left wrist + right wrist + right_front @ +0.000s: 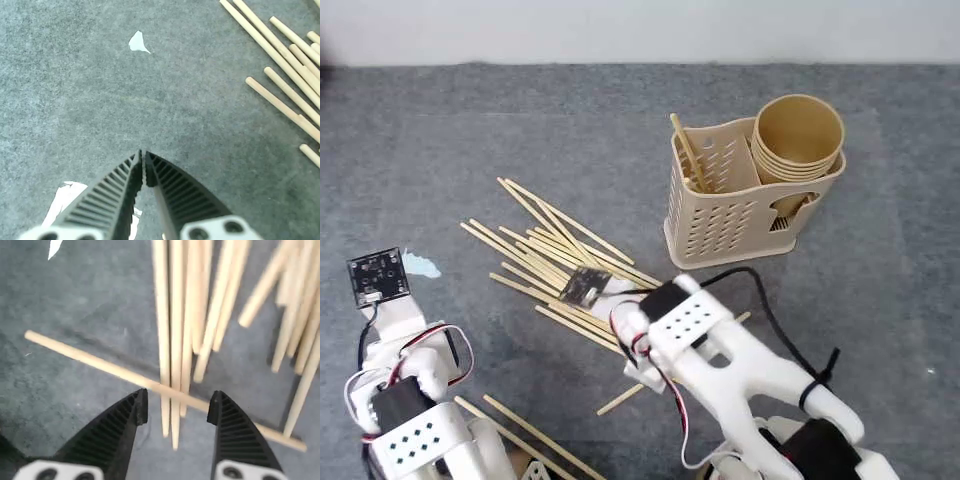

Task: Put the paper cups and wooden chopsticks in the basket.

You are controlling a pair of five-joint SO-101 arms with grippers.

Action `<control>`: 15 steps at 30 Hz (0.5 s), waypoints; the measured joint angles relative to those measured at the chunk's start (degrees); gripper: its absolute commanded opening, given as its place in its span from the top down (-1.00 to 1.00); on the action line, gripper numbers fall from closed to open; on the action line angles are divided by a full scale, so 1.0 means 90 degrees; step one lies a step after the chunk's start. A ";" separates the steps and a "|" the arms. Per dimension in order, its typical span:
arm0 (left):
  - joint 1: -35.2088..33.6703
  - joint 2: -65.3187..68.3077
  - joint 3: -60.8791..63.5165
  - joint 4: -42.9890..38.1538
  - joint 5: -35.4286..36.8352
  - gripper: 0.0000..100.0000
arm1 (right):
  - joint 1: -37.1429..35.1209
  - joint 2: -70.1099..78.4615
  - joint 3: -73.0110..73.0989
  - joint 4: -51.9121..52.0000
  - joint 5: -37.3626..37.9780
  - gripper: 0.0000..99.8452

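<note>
A beige slotted basket (720,225) stands at the back right. Stacked paper cups (798,135) fill one of its compartments and a few chopsticks (688,155) lean in the other. A loose pile of wooden chopsticks (555,255) lies on the grey mat at centre. My right gripper (178,400) hangs open low over this pile, and a crosswise chopstick (95,362) runs between its fingers over several parallel ones (175,315). My left gripper (142,156) is shut on nothing over bare mat, with chopstick ends (290,65) off to one side.
Two chopsticks (525,432) lie by the left arm (415,400) at the front, and another (620,398) beside the right arm (720,350). A white scrap (420,265) sits on the mat at the left. Open mat stretches behind and left of the pile.
</note>
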 measured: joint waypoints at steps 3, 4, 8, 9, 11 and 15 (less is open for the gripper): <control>0.0000 0.0000 0.0000 0.0000 0.0000 0.97 | -0.0088 0.0000 0.0107 -0.0537 -0.0098 0.60; 0.0000 0.0000 0.0000 0.0000 0.0000 0.97 | -0.0088 0.0000 0.0107 -0.0694 -0.0166 0.60; 0.0000 0.0000 0.0000 0.0000 0.0000 0.97 | -0.0088 0.0000 0.0107 -0.1006 -0.0234 0.60; 0.0000 0.0000 0.0000 0.0000 0.0000 0.97 | -0.0088 0.0000 0.0107 -0.1074 -0.0234 0.60; 0.0000 0.0000 0.0000 0.0000 0.0000 0.97 | -0.0088 0.0000 0.0107 -0.1201 -0.0234 0.60; -0.0010 0.0000 0.0000 0.0000 0.0000 0.97 | -0.0088 0.0381 0.0107 -0.1553 -0.0234 0.60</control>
